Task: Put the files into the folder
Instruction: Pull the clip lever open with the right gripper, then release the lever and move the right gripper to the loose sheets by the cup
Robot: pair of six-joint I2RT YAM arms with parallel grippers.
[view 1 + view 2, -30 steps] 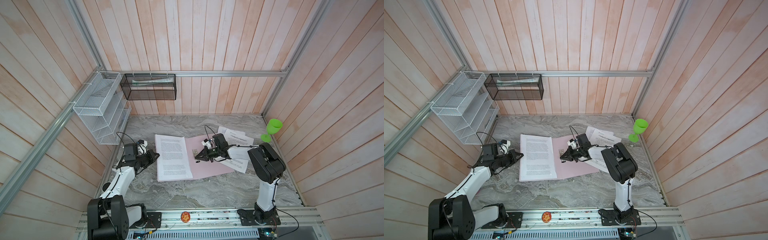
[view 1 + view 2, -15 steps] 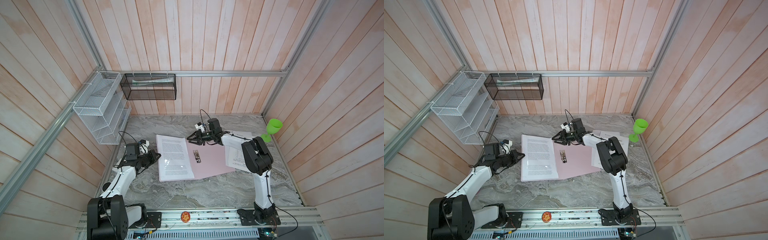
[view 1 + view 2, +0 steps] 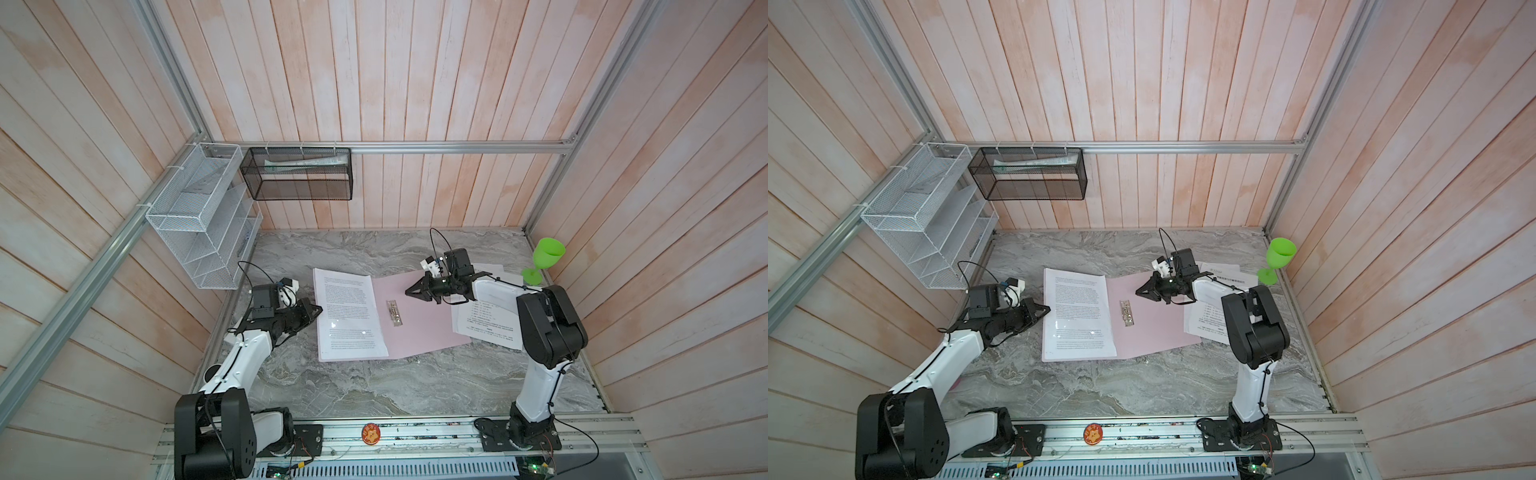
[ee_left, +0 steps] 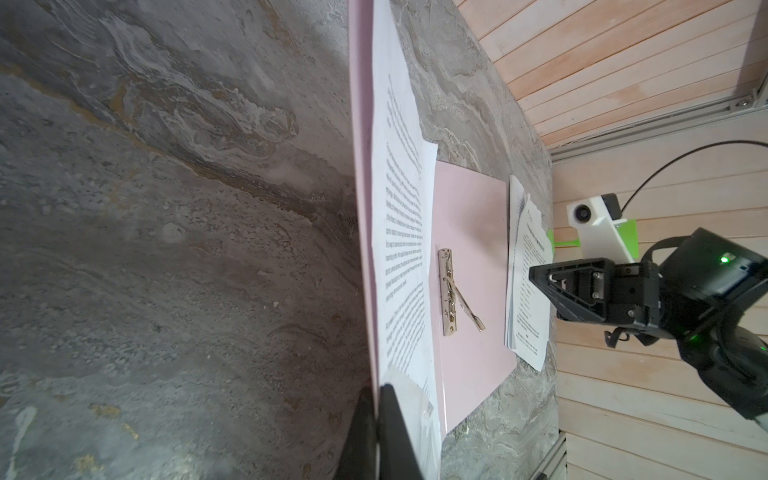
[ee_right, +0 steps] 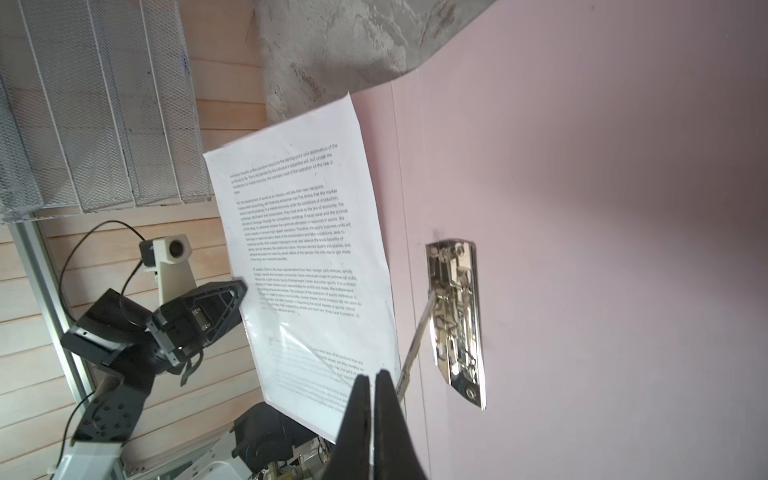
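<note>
- The folder (image 3: 419, 332) lies open mid-table with its left flap raised, pink inside facing up. Its silver clip (image 3: 395, 312) sits by the spine with the lever swung out.
- One printed sheet (image 3: 349, 316) sits on the left flap. The rest of the files (image 3: 486, 328) are a loose stack overlapping the folder's right edge.
- The left gripper (image 3: 319, 309) has its fingers pressed together on the outer edge of that left flap, pinching it as far as the wrist view shows.
- The right gripper (image 3: 409, 293) is pressed together too, with nothing in it, hanging over the right flap near the clip.
- The table (image 3: 374, 386) is grey marble-look. The walls (image 3: 415, 83) are whitewashed pinkish planks with aluminium rails (image 3: 415, 147).
- There's a white wire rack (image 3: 199, 232) on the left wall and a black mesh basket (image 3: 299, 178) with papers in it on the back wall. A green goblet (image 3: 544, 259) stands in the far right corner.
- Writing: the sheet is black English paragraphs, and from the right wrist view I can make out "starting point and destination of the". The orange sticker (image 3: 371, 433) on the front rail is too small to read.
</note>
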